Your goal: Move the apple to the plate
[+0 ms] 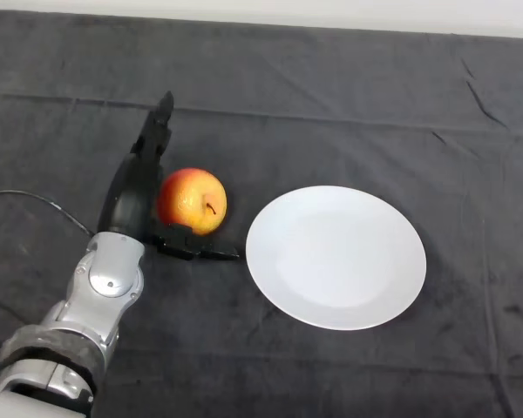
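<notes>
A red and yellow apple [193, 200] rests on the dark cloth, a little left of a white plate [336, 257]. My left hand [135, 187] stands right against the apple's left side. Its fingers [159, 126] reach straight out past the apple's far side, and its thumb [192, 248] lies along the cloth under the apple's near side. The hand is open, cupping the apple from the left without closing on it. A small gap of cloth separates the apple from the plate's left rim.
The dark cloth [349, 113] covers the whole table, with creases across the back and at the right. The table's far edge runs along the top of the view.
</notes>
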